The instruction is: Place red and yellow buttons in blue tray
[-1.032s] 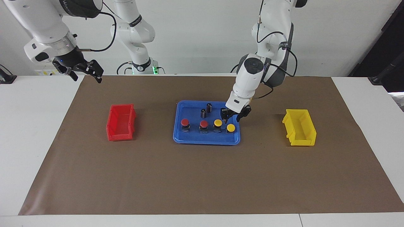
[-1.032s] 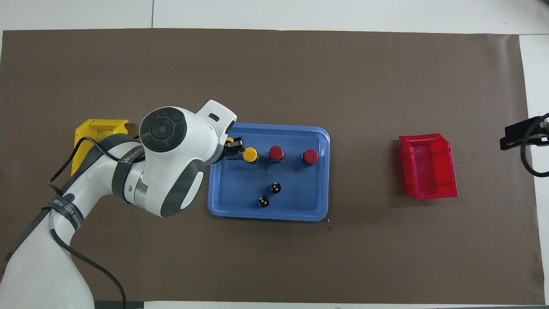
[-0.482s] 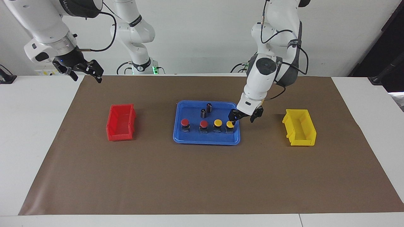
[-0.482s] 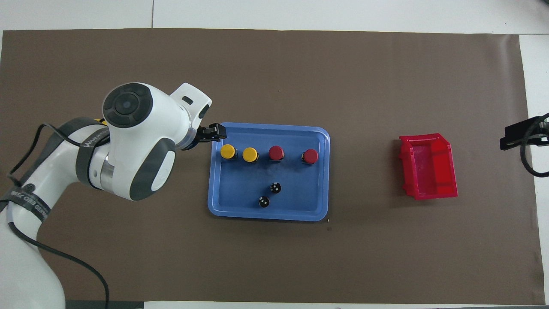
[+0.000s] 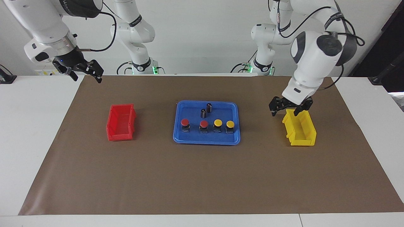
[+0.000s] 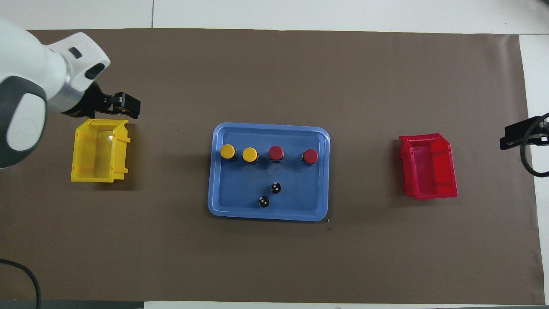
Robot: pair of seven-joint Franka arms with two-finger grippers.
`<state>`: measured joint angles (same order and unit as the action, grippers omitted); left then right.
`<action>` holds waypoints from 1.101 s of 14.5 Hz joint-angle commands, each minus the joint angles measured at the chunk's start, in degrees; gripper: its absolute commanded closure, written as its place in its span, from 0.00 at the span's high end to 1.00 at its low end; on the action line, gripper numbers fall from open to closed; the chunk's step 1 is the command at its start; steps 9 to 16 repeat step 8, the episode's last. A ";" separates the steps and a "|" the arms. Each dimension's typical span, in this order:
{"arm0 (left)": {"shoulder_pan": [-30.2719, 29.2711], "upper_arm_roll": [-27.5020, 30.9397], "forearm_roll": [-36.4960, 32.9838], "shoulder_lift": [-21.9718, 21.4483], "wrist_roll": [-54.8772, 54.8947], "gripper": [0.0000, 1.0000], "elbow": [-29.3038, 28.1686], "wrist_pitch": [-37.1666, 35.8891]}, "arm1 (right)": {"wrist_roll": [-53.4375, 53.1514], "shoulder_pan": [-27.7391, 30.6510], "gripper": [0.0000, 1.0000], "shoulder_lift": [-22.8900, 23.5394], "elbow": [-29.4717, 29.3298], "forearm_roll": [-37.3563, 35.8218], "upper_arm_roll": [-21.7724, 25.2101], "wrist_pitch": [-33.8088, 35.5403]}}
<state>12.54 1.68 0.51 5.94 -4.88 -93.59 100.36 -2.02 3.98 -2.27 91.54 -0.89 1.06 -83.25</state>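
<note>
Buttons: we count all four in the blue tray (image 5: 206, 140), in one row along its edge farther from the robots: two red buttons (image 5: 185, 122) toward the right arm's end, two yellow buttons (image 5: 217, 122) toward the left arm's end, all upright on their black bases.
Task state: we judge the placing done; nothing red or yellow lies outside the tray.
Left gripper (image 5: 288, 108): empty, fingers spread apart, up in the air over the nearer end of the yellow bin (image 5: 300, 127), well apart from the tray.
Right gripper (image 5: 82, 71): empty, jaws apart, waiting by the middle of the mat's side edge at its own end.
Step in hand: we take it to be clearing away. To do it well, we would lift the left arm straight up and keep its fingers above the yellow bin's rim, so the light bin is not knocked.
Around: two dark cylinders (image 5: 205, 110) stand in the tray, nearer the robots than the buttons; a red bin (image 5: 121, 122) sits toward the right arm's end.
In the way: only the yellow bin beneath the left gripper.
</note>
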 commanded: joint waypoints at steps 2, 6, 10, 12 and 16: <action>-5.50 -0.37 -0.43 -2.94 5.93 1.00 3.14 -7.96 | 0.88 0.32 1.00 -0.98 1.27 0.27 -0.19 -1.13; -7.80 -0.72 0.89 -6.90 6.81 1.00 4.65 -17.02 | 0.88 0.23 1.00 -0.98 1.27 0.27 -0.19 -1.13; -7.27 -1.24 0.89 -7.69 6.73 1.00 4.47 -16.86 | 0.88 0.15 1.00 -0.98 1.27 0.27 -0.19 -1.13; -7.27 -1.24 0.89 -7.69 6.73 1.00 4.47 -16.86 | 0.88 0.15 1.00 -0.98 1.27 0.27 -0.19 -1.13; -7.27 -1.24 0.89 -7.69 6.73 1.00 4.47 -16.86 | 0.88 0.15 1.00 -0.98 1.27 0.27 -0.19 -1.13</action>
